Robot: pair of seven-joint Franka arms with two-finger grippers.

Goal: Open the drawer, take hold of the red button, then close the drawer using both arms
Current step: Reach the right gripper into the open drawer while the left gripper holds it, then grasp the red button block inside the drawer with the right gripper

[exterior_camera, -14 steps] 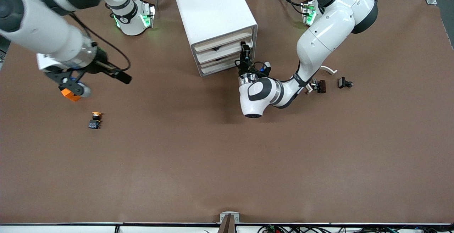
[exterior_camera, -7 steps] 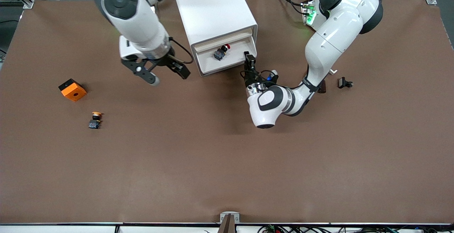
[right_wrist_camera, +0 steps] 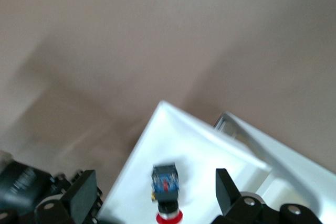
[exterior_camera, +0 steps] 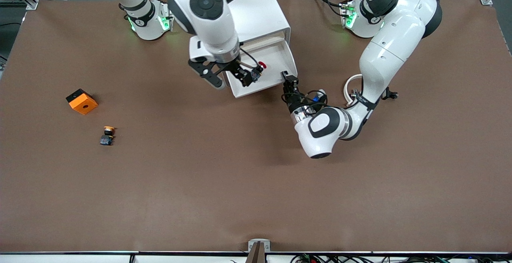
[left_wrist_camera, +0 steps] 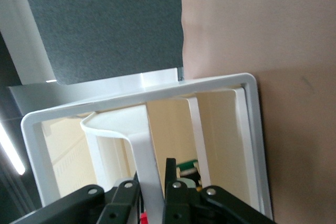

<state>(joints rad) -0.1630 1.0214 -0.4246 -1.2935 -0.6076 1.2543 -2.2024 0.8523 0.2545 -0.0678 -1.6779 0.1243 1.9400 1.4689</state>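
The drawer (exterior_camera: 277, 56) stands pulled out of the white cabinet (exterior_camera: 269, 11). In it lies the button (exterior_camera: 259, 69), red cap on a black body. My left gripper (exterior_camera: 290, 80) is shut on the drawer's white handle (left_wrist_camera: 140, 148) at the front corner toward the left arm's end; the left wrist view has the gripper (left_wrist_camera: 154, 196) clamping that strip. My right gripper (exterior_camera: 232, 80) hangs open over the drawer. In the right wrist view the button (right_wrist_camera: 166, 188) lies on the drawer floor (right_wrist_camera: 210, 153) between the spread fingers (right_wrist_camera: 84, 196), not touched.
An orange cube (exterior_camera: 81, 101) and a button with an orange-yellow cap (exterior_camera: 107, 135) lie toward the right arm's end. Small black parts (exterior_camera: 390, 93) and a white ring (exterior_camera: 353, 82) lie by the left arm's forearm.
The left gripper has drawn the drawer out toward the front camera, uncovering the button. The right arm has swung from above the orange cube across to over the drawer.
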